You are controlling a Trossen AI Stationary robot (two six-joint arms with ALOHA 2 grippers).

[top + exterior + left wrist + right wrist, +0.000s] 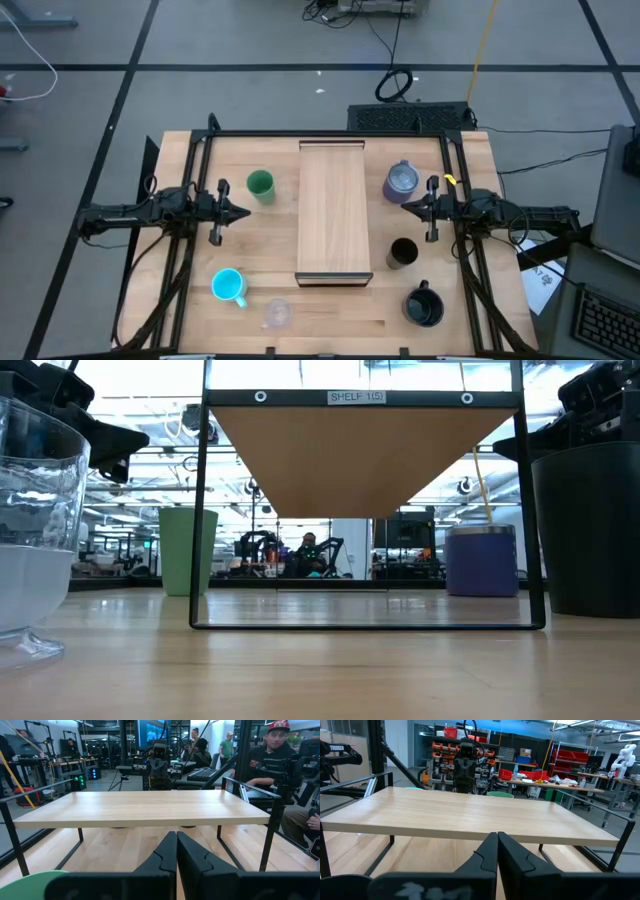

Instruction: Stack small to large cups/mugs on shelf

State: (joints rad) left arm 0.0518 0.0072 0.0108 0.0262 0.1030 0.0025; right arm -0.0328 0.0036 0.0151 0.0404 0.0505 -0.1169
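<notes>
The shelf [333, 210] is a light-wood board raised on a black frame in the table's middle, bare on top. Left of it stand the green cup [260, 185], the cyan handled mug [229, 286] and the small clear glass [277, 313]. Right of it stand the lavender-grey mug [401, 180], the slim black tumbler [402, 253] and the wide black mug [423, 305]. My left gripper [243, 212] is shut and empty, left of the shelf. My right gripper [408, 207] is shut and empty, right of the shelf. Both point at the shelf.
Black frame rails [190, 150] run along the table's left, right and far sides. People sit at desks beyond the table in the left wrist view [272, 755]. Open tabletop lies between the cups and the shelf legs [198, 510].
</notes>
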